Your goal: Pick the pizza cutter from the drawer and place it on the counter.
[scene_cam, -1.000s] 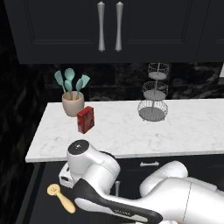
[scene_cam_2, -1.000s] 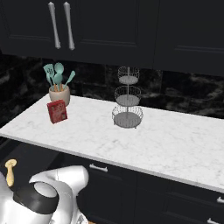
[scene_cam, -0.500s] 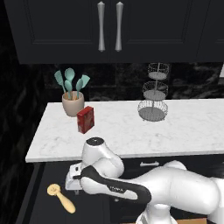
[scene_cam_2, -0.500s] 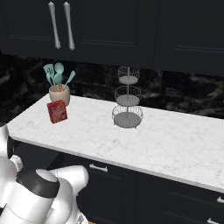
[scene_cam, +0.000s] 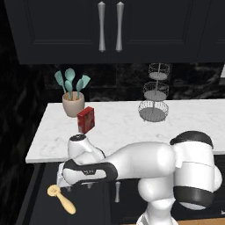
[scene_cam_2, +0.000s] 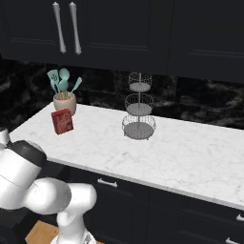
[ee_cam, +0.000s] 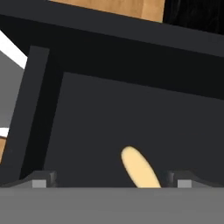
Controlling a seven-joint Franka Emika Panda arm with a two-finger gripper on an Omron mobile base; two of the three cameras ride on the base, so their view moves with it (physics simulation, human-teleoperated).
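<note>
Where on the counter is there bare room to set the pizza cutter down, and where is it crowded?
The counter is bare across its front strip and the whole stretch right of the wire tiered basket. A smaller free patch lies between the red box and that basket. The left rear corner is crowded: the utensil crock stands there with the red box just in front.

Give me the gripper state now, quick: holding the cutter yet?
Gripper: open, holding nothing. The jaws stand wide apart over the drawer, with the cutter handle lying between them, not gripped.
</note>
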